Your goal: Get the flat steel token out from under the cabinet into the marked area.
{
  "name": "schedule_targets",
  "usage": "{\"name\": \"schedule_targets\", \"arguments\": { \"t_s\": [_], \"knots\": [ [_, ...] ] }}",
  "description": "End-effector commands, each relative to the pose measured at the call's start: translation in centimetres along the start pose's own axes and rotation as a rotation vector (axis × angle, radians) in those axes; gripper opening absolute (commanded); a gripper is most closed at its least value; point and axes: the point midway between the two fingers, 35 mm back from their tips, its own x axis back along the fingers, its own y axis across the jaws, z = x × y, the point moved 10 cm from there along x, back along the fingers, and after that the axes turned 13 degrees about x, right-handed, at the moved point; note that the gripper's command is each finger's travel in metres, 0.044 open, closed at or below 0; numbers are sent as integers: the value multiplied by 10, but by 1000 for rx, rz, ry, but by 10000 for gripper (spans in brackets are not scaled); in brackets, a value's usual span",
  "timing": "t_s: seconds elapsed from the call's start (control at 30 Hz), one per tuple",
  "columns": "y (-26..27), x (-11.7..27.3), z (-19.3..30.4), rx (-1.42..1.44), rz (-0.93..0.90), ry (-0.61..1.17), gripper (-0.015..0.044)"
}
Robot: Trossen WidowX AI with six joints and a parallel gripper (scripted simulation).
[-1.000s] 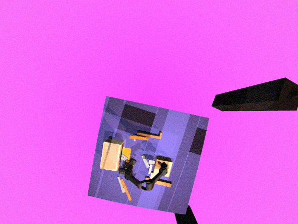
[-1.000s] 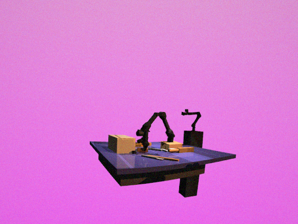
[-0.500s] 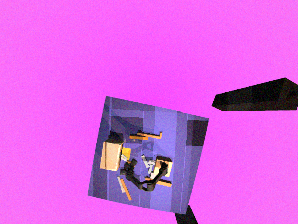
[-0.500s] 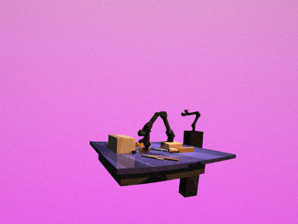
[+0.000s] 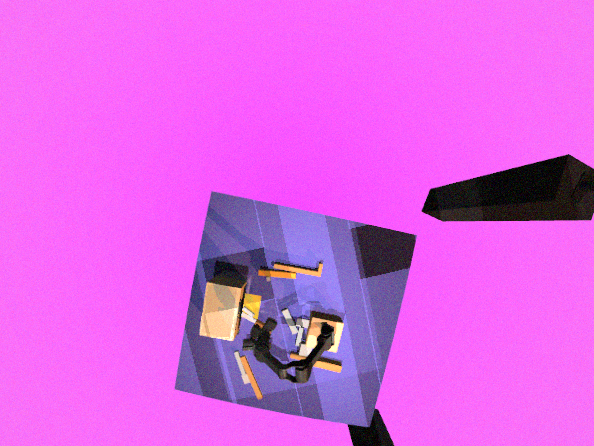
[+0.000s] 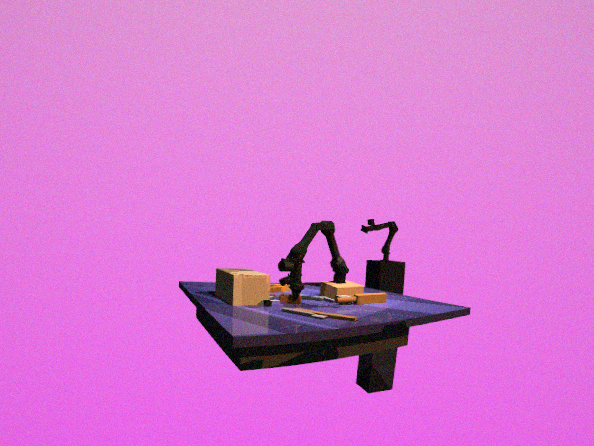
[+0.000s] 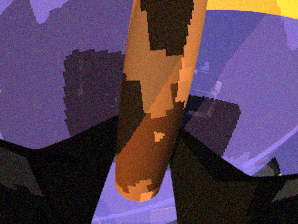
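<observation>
The tan cabinet (image 5: 220,311) (image 6: 252,289) stands at the table's left side. The yellow marked area (image 5: 253,300) lies in front of it and shows at the top right of the wrist view (image 7: 260,6). Pale strips (image 5: 248,314) lie at the area's lower edge; I cannot tell what they are. I cannot make out the steel token. My gripper (image 7: 146,127) (image 6: 295,299) is shut on an orange rod (image 7: 160,75), low over the table beside the marked area. The rod's far end is out of the wrist view.
An orange bar (image 5: 276,274) and an L-shaped orange bar (image 5: 300,270) lie beyond the marked area. Another orange bar (image 5: 253,378) (image 6: 341,316) lies beside a pale bar (image 5: 241,366). Pale pieces (image 5: 288,320) lie near the tan block (image 5: 336,330) (image 6: 342,290) under the arm's base.
</observation>
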Motion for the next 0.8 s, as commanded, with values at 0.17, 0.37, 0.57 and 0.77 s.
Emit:
{"name": "schedule_targets", "arguments": {
  "t_s": [0.17,0.37,0.57,0.77],
  "knots": [
    [3,-1,12,-1,3,4,0],
    [5,-1,19,-1,3,5,0],
    [8,-1,27,-1,3,5,0],
    [10,-1,34,-1,3,6,0]
  ]
}}
